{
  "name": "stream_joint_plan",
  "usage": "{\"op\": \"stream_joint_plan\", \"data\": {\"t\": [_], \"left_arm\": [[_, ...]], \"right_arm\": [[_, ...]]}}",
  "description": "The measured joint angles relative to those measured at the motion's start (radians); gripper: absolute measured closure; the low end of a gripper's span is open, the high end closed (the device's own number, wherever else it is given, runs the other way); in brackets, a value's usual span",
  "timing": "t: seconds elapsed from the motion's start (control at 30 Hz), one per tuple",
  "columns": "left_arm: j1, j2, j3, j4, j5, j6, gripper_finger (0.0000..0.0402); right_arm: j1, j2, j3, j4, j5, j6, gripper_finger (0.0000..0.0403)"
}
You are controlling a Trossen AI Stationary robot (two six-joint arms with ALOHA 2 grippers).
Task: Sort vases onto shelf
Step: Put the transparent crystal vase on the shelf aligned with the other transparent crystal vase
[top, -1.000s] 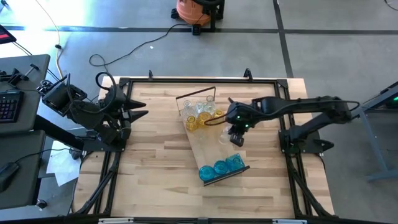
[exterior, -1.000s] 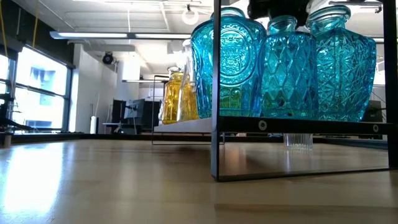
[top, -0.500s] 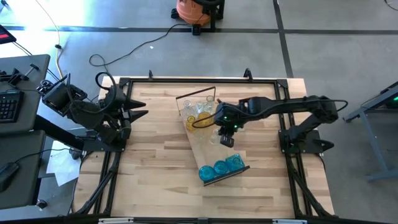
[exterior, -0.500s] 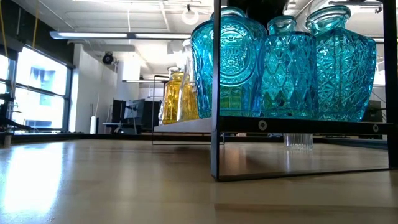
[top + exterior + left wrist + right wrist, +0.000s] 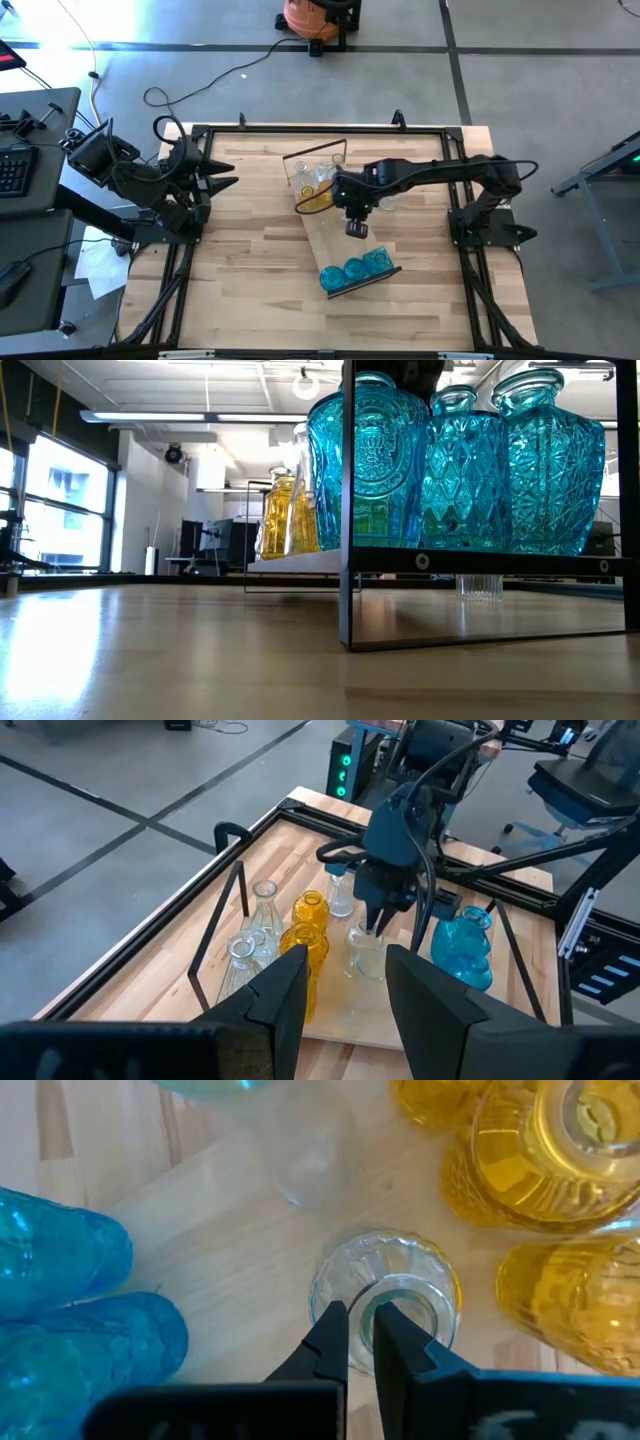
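Right pincer gripping a clear vase over the middle of the shelf.

The counter (image 5: 250, 270) is carrying the shelf (image 5: 330, 240), lying at a slant, with blue vases (image 5: 355, 268) lining its near end and amber vases (image 5: 316, 198) and clear ones crowding its far end. The right pincer (image 5: 360, 1342) is clenching the rim of a clear vase (image 5: 385, 1285) between those groups. The left pincer (image 5: 228, 175) is waiting at the counter's left edge, fingers parted, grasping nothing.
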Motion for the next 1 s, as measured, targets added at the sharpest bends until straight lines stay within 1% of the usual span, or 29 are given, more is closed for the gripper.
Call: {"op": "stream_joint_plan", "data": {"t": [0.23,0.47,0.6,0.8,1.0], "left_arm": [[0.0,0.0,0.0,0.0,-0.004,0.0,0.0275],[0.0,0.0,0.0,0.0,-0.004,0.001,0.0275],[0.0,0.0,0.0,0.0,-0.004,0.001,0.0275],[0.0,0.0,0.0,0.0,-0.004,0.001,0.0275],[0.0,0.0,0.0,0.0,-0.004,0.002,0.0275]], "right_arm": [[0.0,0.004,0.008,0.005,0.0,-0.003,0.0402],[0.003,0.004,0.008,0.015,0.003,0.001,0.0386],[0.004,0.004,0.008,0.015,-0.003,0.003,0.0384],[0.003,0.003,0.008,0.018,-0.042,0.003,0.0383],[0.003,0.003,0.008,0.024,-0.043,0.005,0.0382]]}}
